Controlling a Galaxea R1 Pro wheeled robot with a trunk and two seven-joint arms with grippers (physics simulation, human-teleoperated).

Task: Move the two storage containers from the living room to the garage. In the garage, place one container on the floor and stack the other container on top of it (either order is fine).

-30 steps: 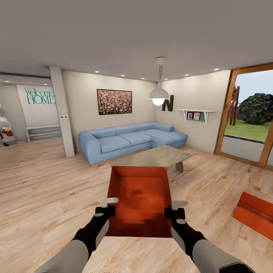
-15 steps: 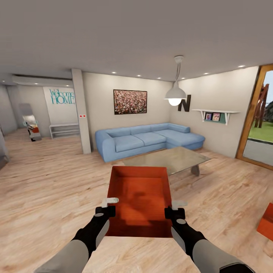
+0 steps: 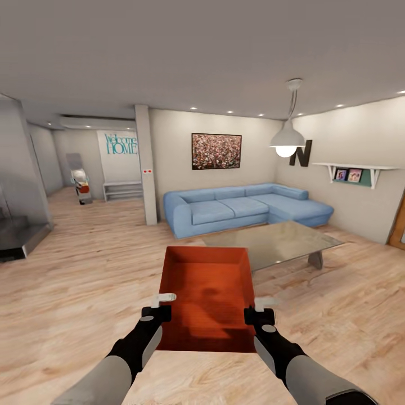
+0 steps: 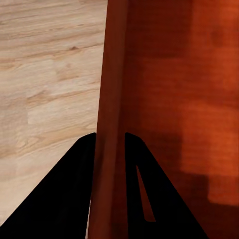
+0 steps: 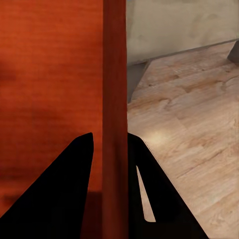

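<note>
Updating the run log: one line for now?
room: living room | storage container: carried | left gripper: on left wall | right gripper: on right wall

Light wood planks [image 3: 84,270] run the length of the living room, under a plain pale ceiling [image 3: 202,50] dotted with small spotlights. A blue corner sofa [image 3: 242,208] sits against the cream wall below a framed picture [image 3: 216,151], a glass-topped coffee table [image 3: 278,242] before it. A white pendant lamp [image 3: 286,143] glows near a wall shelf [image 3: 351,169].
</note>
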